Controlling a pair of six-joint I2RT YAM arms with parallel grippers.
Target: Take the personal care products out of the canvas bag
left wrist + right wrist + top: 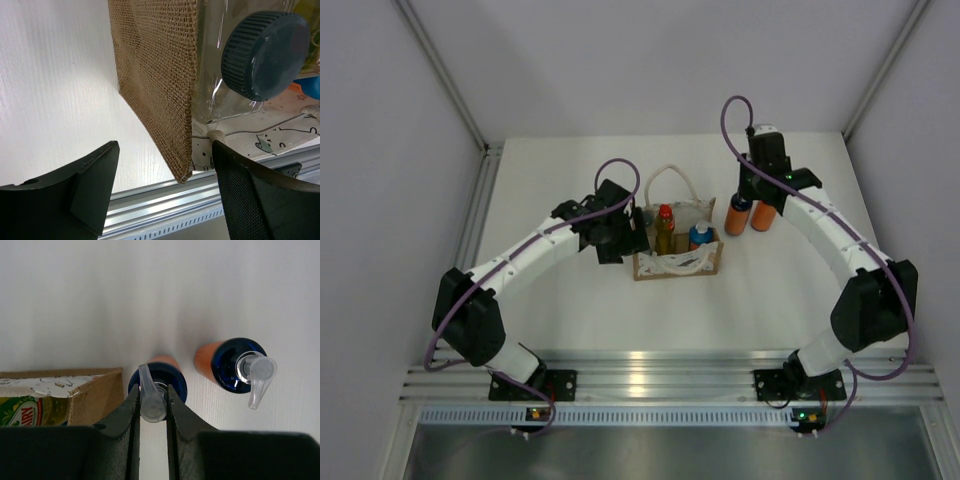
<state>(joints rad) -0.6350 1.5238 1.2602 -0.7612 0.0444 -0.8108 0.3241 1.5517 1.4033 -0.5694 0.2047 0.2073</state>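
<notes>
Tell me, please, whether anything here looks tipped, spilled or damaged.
Nothing stands out. The canvas bag stands upright with the red-capped bottle upright inside. To its right, the gripped orange bottle, held at its top by the right gripper, and the free orange bottle both stand upright. No spill shows.

The bag [155,75] is tan woven burlap, its front panel [270,140] white with small dark line drawings, its rope handles [670,168] white. The amber bottle [665,232] has a red cap; beside it show a light-blue cap [700,234] and a dark grey cap [265,47]. The left orange bottle [175,380] and right orange bottle [206,362] have dark blue caps and clear pumps. The table [560,310] is white; the arms [535,255] are white and black with purple cables.
</notes>
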